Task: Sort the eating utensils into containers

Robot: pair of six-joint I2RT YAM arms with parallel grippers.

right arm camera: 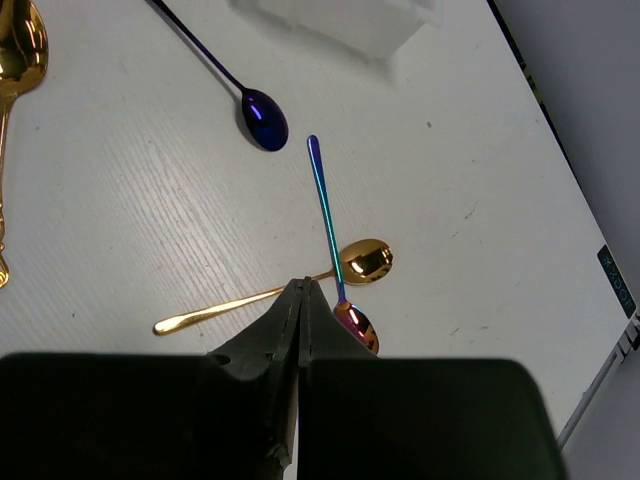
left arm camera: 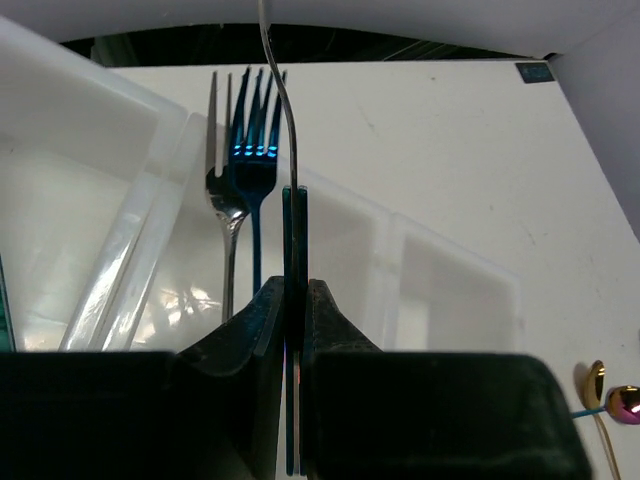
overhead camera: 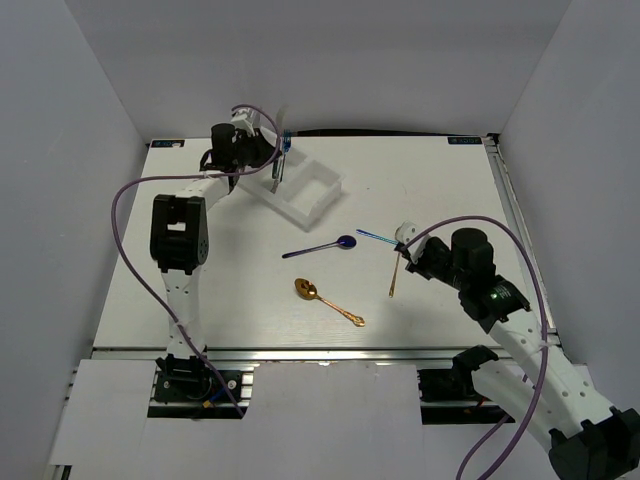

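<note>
The white three-part tray (overhead camera: 318,196) stands at the back of the table. My left gripper (overhead camera: 270,152) hangs over it, shut on a slim utensil (left arm camera: 292,205) seen edge-on, its kind unclear. A silver fork (left arm camera: 222,190) and a blue fork (left arm camera: 255,150) lie in the tray (left arm camera: 452,270) below the left gripper (left arm camera: 295,287). My right gripper (right arm camera: 303,288) is shut and empty, well above a slim gold spoon (right arm camera: 365,261) crossed by an iridescent teal spoon (right arm camera: 325,210). A blue spoon (overhead camera: 322,246) and an ornate gold spoon (overhead camera: 328,301) lie mid-table.
The blue spoon (right arm camera: 262,118) lies ahead of the right gripper (overhead camera: 410,246), the ornate gold spoon (right arm camera: 15,60) to its left. A tray corner (right arm camera: 350,20) shows at the top. Grey walls close in the table on three sides.
</note>
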